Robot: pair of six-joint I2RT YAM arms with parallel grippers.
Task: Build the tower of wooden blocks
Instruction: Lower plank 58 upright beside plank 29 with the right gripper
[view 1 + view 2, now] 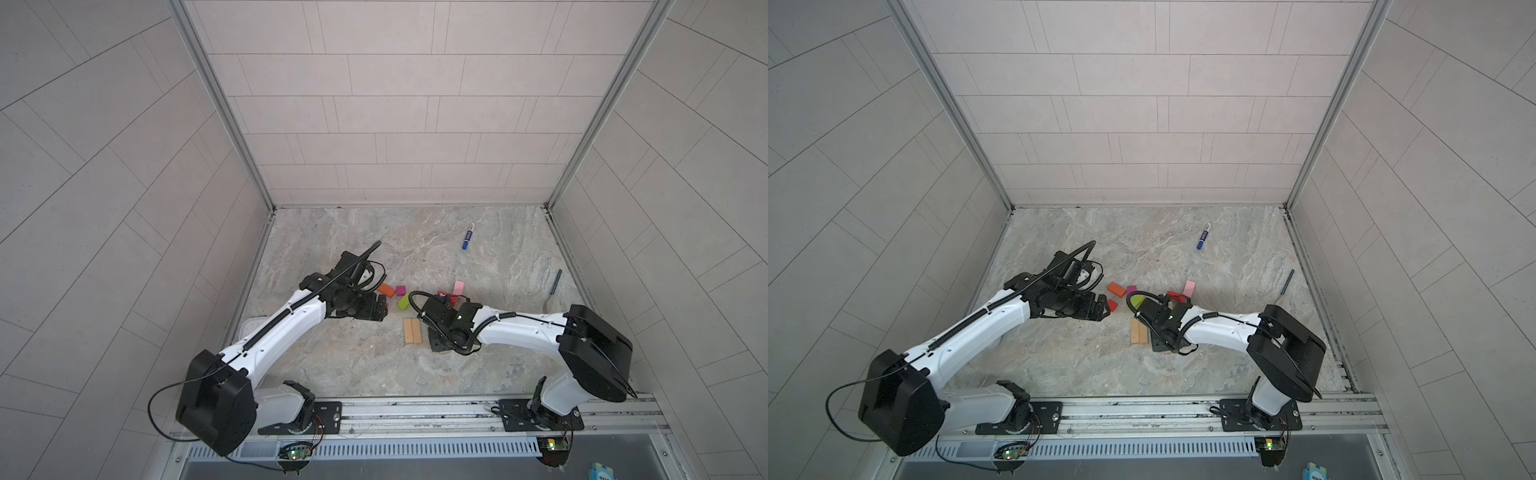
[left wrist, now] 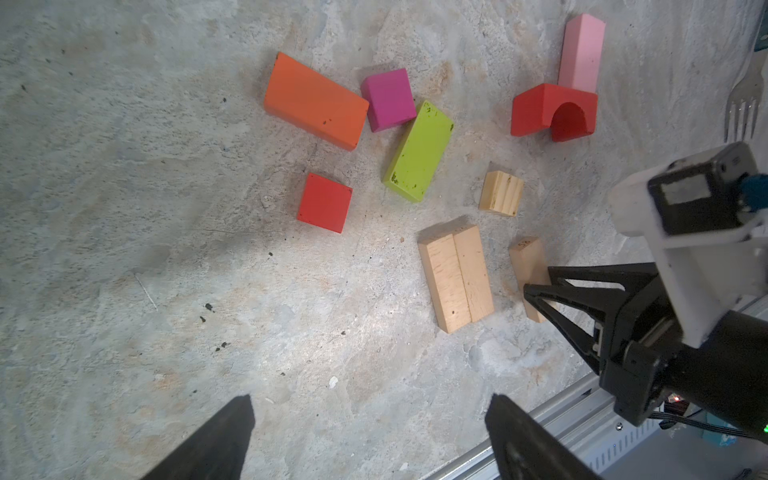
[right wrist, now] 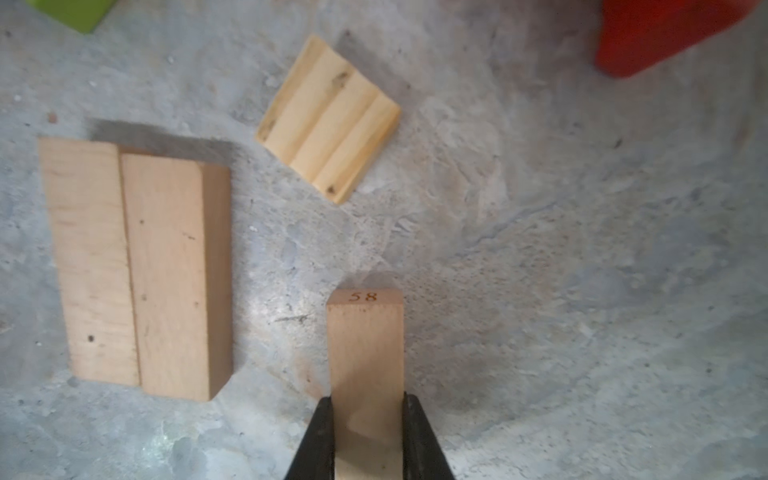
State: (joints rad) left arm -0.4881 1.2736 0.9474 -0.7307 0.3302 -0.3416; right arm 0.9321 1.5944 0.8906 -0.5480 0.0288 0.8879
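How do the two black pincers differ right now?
The left pincer stands wide open and holds nothing; the right pincer is shut on a tan plank stamped 58. The left pincer is nearest the red cube; the right pincer is beside the pair of tan planks. Both have black tapered fingers.

Plank pair (image 3: 174,274) beside lone plank (image 3: 365,353)

The left arm (image 1: 286,322) reaches in from the left with its wrist bent down, and the left gripper (image 2: 370,401) hangs with jaws wide apart. The right arm (image 1: 523,332) stretches low toward the middle (forearm near level). The right gripper (image 3: 368,401) is clamped on a plank (image 3: 365,345).
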